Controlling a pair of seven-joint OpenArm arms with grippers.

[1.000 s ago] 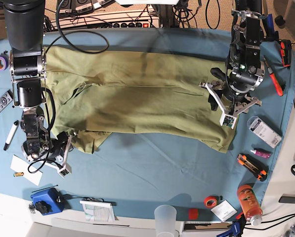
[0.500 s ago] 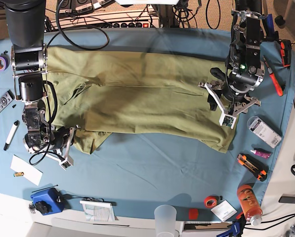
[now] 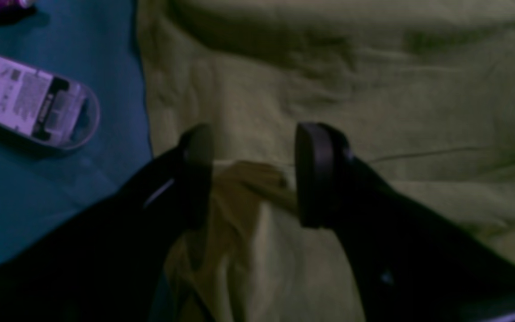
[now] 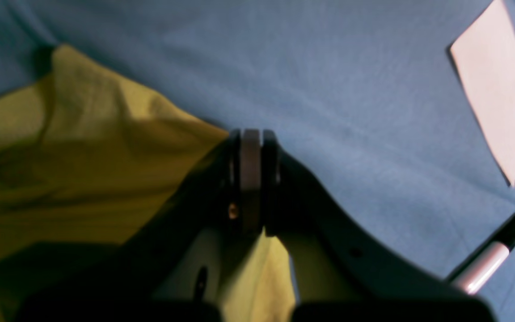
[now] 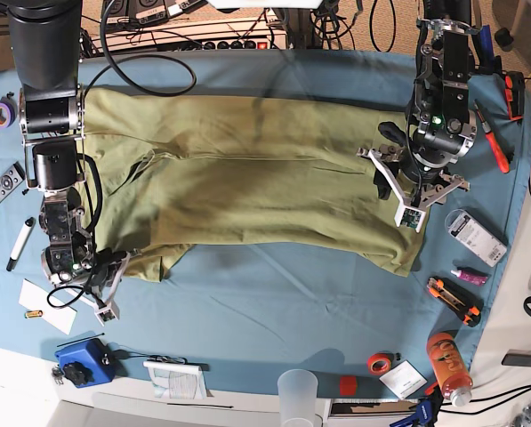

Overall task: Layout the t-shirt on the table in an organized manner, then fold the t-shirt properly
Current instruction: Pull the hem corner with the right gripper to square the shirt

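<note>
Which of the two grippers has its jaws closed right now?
The right gripper, at the t-shirt's near corner on the base view's left; its jaws are pressed together. The left gripper hangs open over the shirt's other end.

Right tool (image 4: 251, 179) low, pads pressed fully together (arm reaching down from above), left tool (image 3: 251, 172) pointing down with fingers (image 3: 313, 174) partly open.

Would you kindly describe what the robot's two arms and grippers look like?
Both arms are black, built of blocky and cylindrical segments with silver joint plates, and black cables loop alongside them. The left gripper has white brackets and a green indicator light above; the right gripper also carries white brackets. Both have dark curved fingers with rounded, flat pads.
</note>
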